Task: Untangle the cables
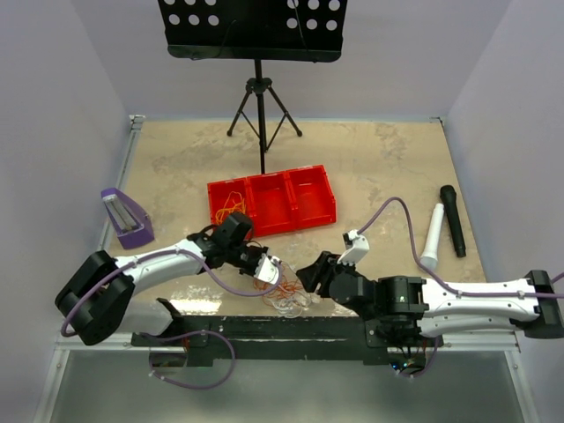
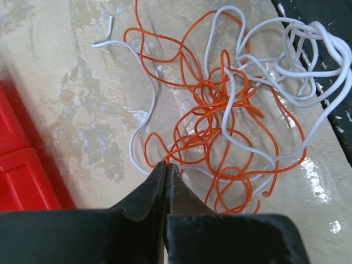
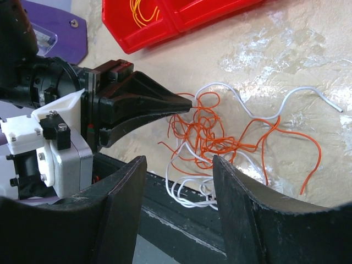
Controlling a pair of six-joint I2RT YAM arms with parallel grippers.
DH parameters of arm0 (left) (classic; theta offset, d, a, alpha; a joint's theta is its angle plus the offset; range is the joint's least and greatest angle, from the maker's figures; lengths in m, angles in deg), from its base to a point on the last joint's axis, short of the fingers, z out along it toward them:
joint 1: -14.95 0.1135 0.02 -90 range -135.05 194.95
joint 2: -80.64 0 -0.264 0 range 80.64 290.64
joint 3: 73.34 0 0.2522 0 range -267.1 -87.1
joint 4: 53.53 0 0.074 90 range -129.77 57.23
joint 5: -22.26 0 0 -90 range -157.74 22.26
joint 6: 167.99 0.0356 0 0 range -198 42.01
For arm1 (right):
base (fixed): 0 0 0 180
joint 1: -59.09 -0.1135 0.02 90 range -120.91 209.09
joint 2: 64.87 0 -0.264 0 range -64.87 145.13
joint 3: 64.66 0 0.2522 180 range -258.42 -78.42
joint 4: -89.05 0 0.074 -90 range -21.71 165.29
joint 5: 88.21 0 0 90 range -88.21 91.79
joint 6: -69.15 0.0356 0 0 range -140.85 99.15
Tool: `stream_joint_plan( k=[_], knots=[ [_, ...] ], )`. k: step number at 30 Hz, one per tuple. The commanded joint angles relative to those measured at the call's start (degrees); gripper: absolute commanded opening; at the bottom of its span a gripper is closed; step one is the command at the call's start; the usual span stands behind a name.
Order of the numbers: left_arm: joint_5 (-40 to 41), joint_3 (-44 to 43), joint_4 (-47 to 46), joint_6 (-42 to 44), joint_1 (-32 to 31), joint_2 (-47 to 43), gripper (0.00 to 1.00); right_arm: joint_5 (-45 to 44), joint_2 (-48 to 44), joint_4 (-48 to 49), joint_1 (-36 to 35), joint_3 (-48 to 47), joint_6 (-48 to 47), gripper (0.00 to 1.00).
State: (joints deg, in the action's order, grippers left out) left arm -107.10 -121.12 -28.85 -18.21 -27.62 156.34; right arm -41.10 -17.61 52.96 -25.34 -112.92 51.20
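Note:
The cables (image 1: 286, 295) lie in a small clump at the table's front edge, between the two grippers. In the left wrist view the orange strands (image 2: 220, 110) knot in the middle and the white loops (image 2: 300, 52) spread right. My left gripper (image 2: 166, 164) has its jaws pressed together on an orange strand at the clump's left side. The right wrist view shows the left gripper's tip (image 3: 188, 102) touching the orange tangle (image 3: 214, 137). My right gripper (image 3: 179, 160) stands open well above the table, to the right of the clump, holding nothing.
A red three-compartment bin (image 1: 291, 198) stands behind the clump, with orange-yellow wires (image 1: 231, 203) in its left compartment. A purple holder (image 1: 123, 216) is at the left. A white microphone (image 1: 434, 233) and a black microphone (image 1: 453, 220) lie at the right. A music stand (image 1: 260, 97) stands at the back.

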Motion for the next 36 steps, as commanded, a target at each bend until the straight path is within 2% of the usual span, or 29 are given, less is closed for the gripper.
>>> stream_joint_plan(
  k=[1,5,11,16,24,29,36],
  knots=[
    [0.59,-1.48,-1.17,1.65,-0.41,-2.92,0.0,-1.32,0.98,3.25,-0.13,-1.53,-1.38,0.56],
    [0.59,-5.87,3.65,-3.0,-0.24,-6.17,0.0,-0.26,3.44,7.02,-0.22,-1.01,-3.58,0.56],
    [2.17,-15.88,9.46,-15.83,-0.15,-12.41,0.0,0.18,8.63,11.25,-0.22,-1.62,-7.36,0.57],
    [2.7,-21.96,15.44,-19.71,-0.06,-16.54,0.0,-0.35,10.39,14.06,-0.13,-2.58,-10.43,0.58],
    [2.44,-27.23,17.12,-25.51,-0.06,-19.36,0.0,-5.09,9.25,9.85,-0.22,-8.82,-15.53,0.61],
    [1.56,-27.41,16.07,-27.71,-0.06,-20.07,0.0,-5.88,6.08,20.54,-0.13,-9.79,-27.64,0.65],
    [0.16,-32.24,16.77,-30.34,-0.06,-19.36,0.0,-7.11,15.39,23.98,-0.13,-15.85,-35.65,0.66]
  ],
)
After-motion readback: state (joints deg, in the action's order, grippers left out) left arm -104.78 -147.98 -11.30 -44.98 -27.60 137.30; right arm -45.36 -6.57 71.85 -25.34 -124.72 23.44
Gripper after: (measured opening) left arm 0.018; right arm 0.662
